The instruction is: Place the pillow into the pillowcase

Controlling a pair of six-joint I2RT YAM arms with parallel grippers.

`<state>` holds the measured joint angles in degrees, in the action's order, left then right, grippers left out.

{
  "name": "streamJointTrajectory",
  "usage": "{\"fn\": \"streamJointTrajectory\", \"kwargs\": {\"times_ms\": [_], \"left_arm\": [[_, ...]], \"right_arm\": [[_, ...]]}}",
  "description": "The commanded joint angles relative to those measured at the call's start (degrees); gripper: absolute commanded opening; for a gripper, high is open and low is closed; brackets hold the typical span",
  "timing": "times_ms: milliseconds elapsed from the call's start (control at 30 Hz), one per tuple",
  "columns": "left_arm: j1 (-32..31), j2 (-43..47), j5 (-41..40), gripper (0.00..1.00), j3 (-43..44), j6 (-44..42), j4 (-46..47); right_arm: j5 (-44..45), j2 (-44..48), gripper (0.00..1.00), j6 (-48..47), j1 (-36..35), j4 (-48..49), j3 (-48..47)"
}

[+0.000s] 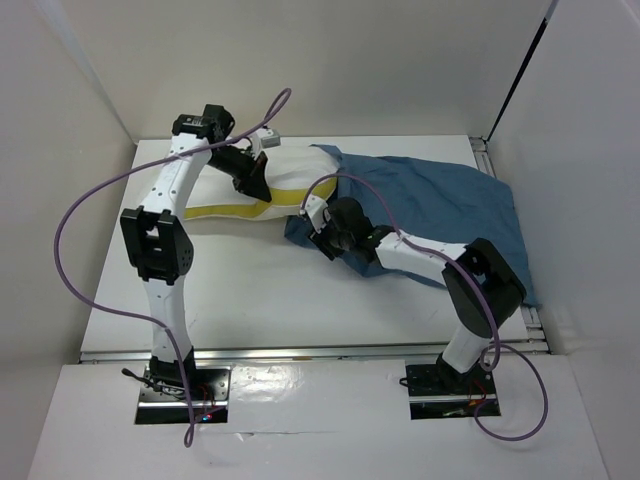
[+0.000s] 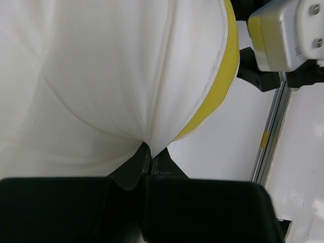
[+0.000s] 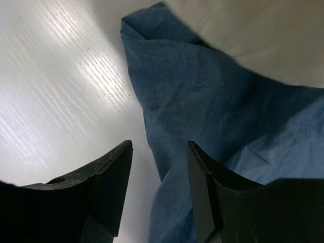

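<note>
The white pillow with a yellow edge band lies at the back of the table, its right end on top of the left end of the dusty-blue pillowcase. My left gripper is shut on a pinch of the pillow's white fabric near its yellow band. My right gripper is open at the pillowcase's near left edge, its jaws apart over the blue cloth without gripping it. The pillow's white underside shows above the cloth.
A metal rail runs along the table's near edge and another at the right. White walls enclose the table on three sides. A grey-and-yellow block shows beside the rail in the left wrist view.
</note>
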<state>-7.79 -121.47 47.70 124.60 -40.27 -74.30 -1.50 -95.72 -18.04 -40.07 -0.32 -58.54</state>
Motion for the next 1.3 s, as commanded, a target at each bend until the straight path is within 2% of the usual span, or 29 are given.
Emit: {"fn": "streamJointTrajectory", "kwargs": {"times_ms": [0, 100, 200, 367, 833, 967, 1100, 1233, 1267], "left_arm": [[1.3, 1.1, 7.0, 0.0, 0.3, -0.5, -3.4], [2.4, 1.1, 7.6, 0.0, -0.2, -0.5, -4.0], [3.5, 1.1, 8.7, 0.0, -0.8, -0.5, -4.0], [4.0, 1.7, 8.7, 0.0, -2.9, -1.1, -4.0], [4.0, 2.2, 9.3, 0.0, -2.4, -1.7, -4.0], [4.5, 2.2, 8.7, 0.0, -2.4, -1.7, -4.0], [5.1, 2.7, 8.7, 0.0, -2.9, -2.2, -4.0], [5.1, 2.7, 8.7, 0.0, -3.0, -2.2, -4.0], [5.1, 2.7, 8.7, 0.0, -3.0, -2.2, -4.0]], "right_arm": [[-2.1, -0.2, 0.55, -7.9, -0.4, 8.9, 2.3], [-2.6, -1.3, 0.55, -12.5, -0.4, 12.2, 2.8], [1.7, -1.9, 0.55, -15.7, -0.4, 16.8, 3.5], [1.3, -1.4, 0.52, -13.6, 1.0, 16.4, 3.4], [-2.9, -16.2, 0.47, -1.9, 6.9, 1.5, -13.4], [-7.5, -20.5, 0.47, -0.8, 8.2, -4.3, -19.0], [-16.0, -24.6, 0.46, 0.6, 10.0, -11.8, -24.3], [-16.5, -26.6, 0.32, 2.0, 11.2, -14.3, -25.7], [-16.5, -27.1, 0.26, 2.0, 11.2, -14.3, -25.7]]}}
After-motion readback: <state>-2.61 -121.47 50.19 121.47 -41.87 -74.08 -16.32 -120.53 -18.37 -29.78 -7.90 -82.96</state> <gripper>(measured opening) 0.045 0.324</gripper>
